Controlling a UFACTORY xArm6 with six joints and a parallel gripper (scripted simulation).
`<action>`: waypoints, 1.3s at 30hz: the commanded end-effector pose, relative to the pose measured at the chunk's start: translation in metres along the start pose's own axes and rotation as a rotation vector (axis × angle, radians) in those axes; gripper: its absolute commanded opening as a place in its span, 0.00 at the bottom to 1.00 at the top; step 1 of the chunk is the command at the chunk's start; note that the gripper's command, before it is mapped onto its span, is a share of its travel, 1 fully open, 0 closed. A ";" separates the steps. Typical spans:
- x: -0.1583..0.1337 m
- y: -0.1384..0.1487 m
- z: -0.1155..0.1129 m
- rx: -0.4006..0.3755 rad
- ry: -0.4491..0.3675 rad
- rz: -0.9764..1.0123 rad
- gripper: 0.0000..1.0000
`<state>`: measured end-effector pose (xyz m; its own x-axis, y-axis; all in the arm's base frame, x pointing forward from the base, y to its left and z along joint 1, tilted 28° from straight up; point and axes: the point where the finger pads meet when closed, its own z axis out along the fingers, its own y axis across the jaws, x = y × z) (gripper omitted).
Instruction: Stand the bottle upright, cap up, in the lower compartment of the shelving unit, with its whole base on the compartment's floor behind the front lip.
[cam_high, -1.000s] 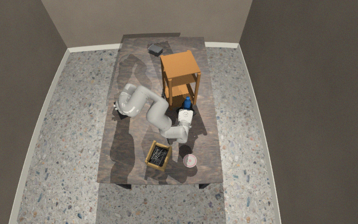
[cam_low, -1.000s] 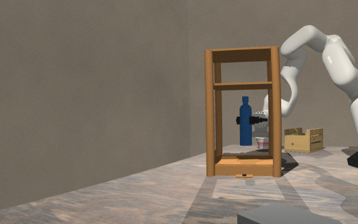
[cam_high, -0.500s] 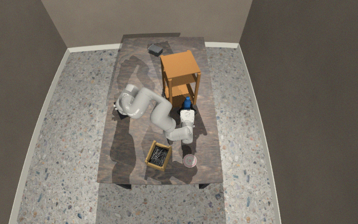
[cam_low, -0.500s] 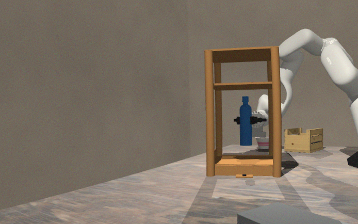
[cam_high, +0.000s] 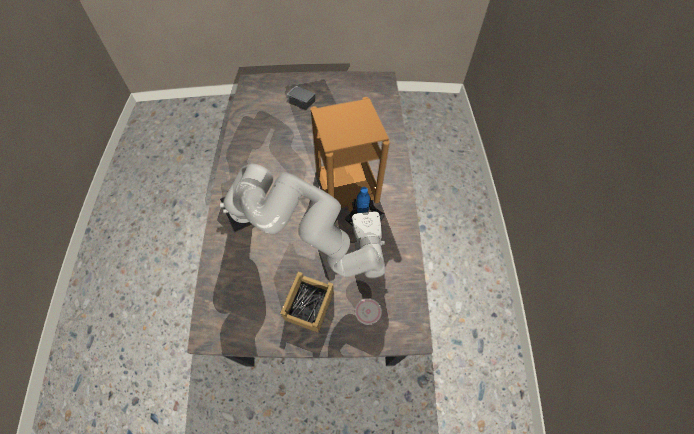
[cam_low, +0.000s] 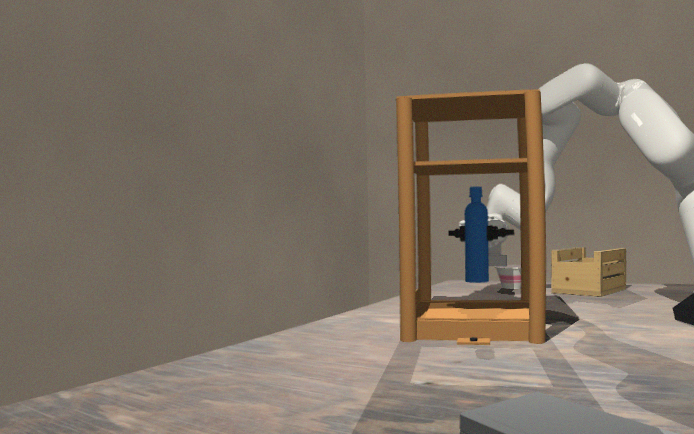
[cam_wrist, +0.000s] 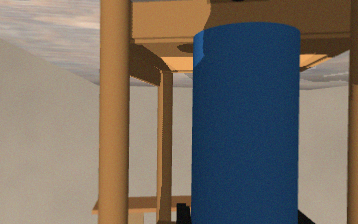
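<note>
Bottle hangs upright, cap up, clamped in our fingers, just outside the shelf's open front. We'd carry it straight in, keep its base above the lip, then lower.
</note>
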<state>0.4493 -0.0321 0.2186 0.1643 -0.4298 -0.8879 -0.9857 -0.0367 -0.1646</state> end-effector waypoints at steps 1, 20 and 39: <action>-0.002 -0.001 0.000 -0.074 -0.001 -0.005 0.00; -0.001 0.000 0.001 -0.151 0.002 -0.002 0.00; -0.001 0.003 0.020 -0.151 0.002 -0.002 0.00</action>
<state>0.4473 -0.0191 0.2114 0.1631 -0.4301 -0.8879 -0.9804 -0.1716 -0.0970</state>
